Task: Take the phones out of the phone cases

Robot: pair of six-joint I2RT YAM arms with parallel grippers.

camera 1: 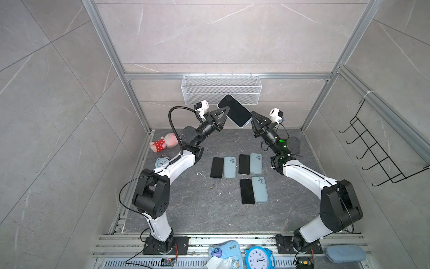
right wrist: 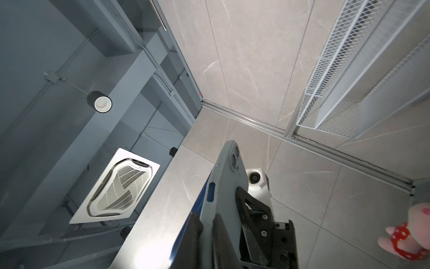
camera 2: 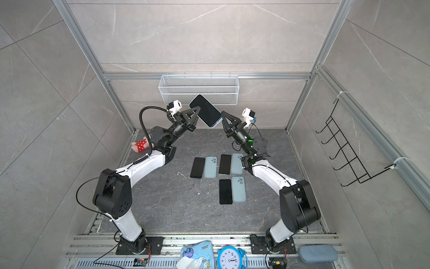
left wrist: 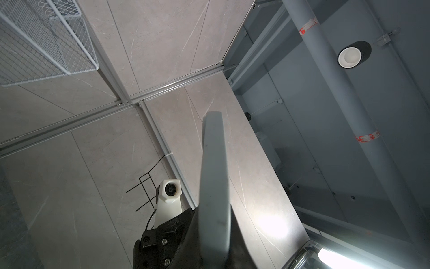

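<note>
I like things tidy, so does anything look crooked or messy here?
The three phone-and-case pairs lie straight on the table. What stands out is the cased phone: it hangs tilted in the air, pinched between the left pincer and right pincer. Small white crumbs also dot the table.

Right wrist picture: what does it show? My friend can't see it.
The right gripper pinches a cased phone, seen edge-on. Behind are a white mesh basket, a ceiling vent and a pink plush toy.
</note>
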